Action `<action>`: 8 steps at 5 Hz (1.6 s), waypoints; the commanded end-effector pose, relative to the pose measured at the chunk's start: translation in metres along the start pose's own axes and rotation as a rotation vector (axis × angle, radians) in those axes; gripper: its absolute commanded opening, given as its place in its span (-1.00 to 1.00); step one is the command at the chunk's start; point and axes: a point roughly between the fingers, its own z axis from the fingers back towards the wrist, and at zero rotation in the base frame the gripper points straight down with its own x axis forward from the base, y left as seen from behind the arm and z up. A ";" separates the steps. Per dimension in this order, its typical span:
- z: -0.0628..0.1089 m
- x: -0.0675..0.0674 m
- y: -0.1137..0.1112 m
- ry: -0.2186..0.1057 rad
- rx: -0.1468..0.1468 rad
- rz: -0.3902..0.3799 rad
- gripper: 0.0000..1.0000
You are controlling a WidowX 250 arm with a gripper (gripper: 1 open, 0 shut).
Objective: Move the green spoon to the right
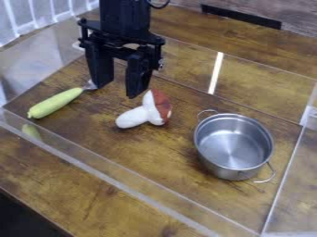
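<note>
Yellow-green, the green spoon lies untouched at the table's left, well apart from the gripper, which hangs empty with jaws parted above the mushroom toy. Approach appears in hand; next calls for shifting left and descending. Wooden table (glossy), steel pot at right.

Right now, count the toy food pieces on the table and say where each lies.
2. The green spoon lies at the left; the white-and-red mushroom toy lies mid-table, beside the steel pot. The spoon's far end appears partly hidden by the gripper.
</note>
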 end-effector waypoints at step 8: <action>-0.064 0.021 0.136 -0.050 0.035 -0.194 1.00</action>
